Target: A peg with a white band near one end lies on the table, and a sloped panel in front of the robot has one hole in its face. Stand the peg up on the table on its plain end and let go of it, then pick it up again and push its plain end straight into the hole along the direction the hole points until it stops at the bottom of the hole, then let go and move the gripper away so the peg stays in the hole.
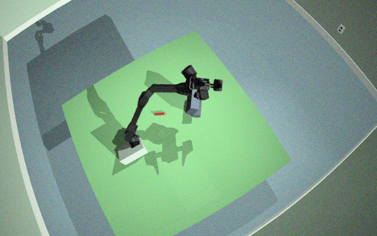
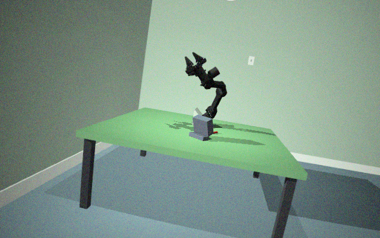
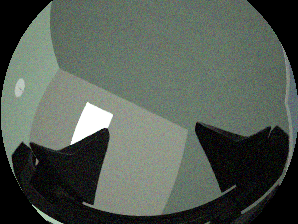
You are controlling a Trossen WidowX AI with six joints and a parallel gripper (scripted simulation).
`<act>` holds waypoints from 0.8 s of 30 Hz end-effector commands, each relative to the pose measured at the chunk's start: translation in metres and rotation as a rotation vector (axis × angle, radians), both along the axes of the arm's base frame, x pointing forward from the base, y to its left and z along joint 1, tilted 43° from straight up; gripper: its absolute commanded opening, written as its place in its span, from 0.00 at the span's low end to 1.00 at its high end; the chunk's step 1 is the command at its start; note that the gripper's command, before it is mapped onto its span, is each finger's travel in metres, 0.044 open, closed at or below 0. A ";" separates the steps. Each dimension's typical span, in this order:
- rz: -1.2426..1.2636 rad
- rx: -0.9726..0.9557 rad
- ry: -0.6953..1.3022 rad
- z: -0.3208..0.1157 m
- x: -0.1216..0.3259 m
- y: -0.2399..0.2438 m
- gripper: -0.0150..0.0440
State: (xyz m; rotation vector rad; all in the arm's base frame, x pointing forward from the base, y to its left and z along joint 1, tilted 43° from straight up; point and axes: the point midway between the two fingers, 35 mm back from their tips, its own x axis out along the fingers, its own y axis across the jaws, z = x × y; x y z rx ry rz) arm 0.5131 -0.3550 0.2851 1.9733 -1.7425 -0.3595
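From above, a red peg [image 1: 159, 114] [image 2: 215, 132] lies flat on the green desk [image 1: 225, 154] [image 2: 143, 134], its white band visible at one end; from the side, the grey-blue sloped panel [image 1: 194, 104] [image 2: 203, 127] hides part of it. The peg rests apart from the panel, between it and the pale block [image 1: 134, 154] [image 2: 196, 113] at the arm's foot. High above the panel, the tool [image 1: 211, 86] [image 2: 191, 57] [image 3: 153, 129] stands wide open, gripping nothing, its two spread fingers plain in the wrist view. Whether anything sits in the panel's hole cannot be told; no view shows the opening.
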 end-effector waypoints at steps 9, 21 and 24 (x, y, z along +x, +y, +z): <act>0.162 -0.006 0.368 -0.014 0.020 0.022 1.00; 0.316 -0.030 0.671 -0.029 0.030 0.043 1.00; 0.366 -0.038 0.762 -0.036 0.031 0.049 1.00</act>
